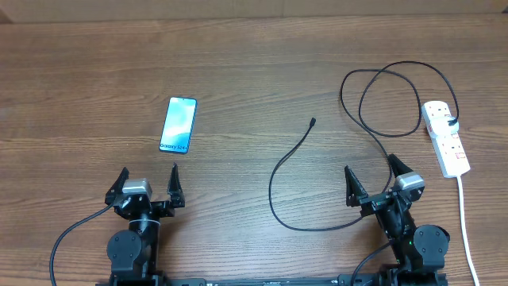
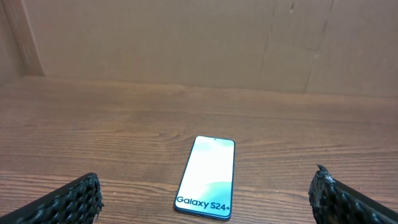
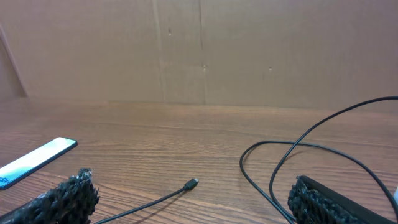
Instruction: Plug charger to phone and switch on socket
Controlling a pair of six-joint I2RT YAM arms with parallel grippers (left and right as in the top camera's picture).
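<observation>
**A:** Which is the largest element?

**B:** The wooden table (image 1: 254, 48), which carries everything else. The wrist views show a cardboard wall (image 2: 186, 37) rising at its far edge.

**A:** And the two arms?

**B:** Both sit at the near edge. The left gripper (image 1: 149, 171) has its jaws spread wide with nothing between them. Its textured fingers (image 2: 68, 202) frame the bottom corners of the left wrist view. The right gripper (image 1: 369, 164) is likewise spread wide and holds nothing.

**A:** Where is the charger?

**B:** The charger (image 1: 278, 171) starts at a black plug (image 1: 451, 121) seated in the far end of the socket. It loops twice at the far right and runs past the right gripper, where part of it is hidden. It then sweeps in a broad curve toward the table's centre.

**A:** The socket?

**B:** The socket (image 1: 444, 137) lies flat at the right edge, and a white cord (image 1: 464, 230) trails from it toward the near side. Whether its switches are on cannot be told.

**A:** The phone?

**B:** The phone (image 1: 178, 125) lies flat with its screen lit, just beyond the left gripper and touching nothing.

**A:** And the smallest item?

**B:** The plug tip (image 1: 313, 121) rests free on the wood between phone and socket, well apart from the phone.
</observation>
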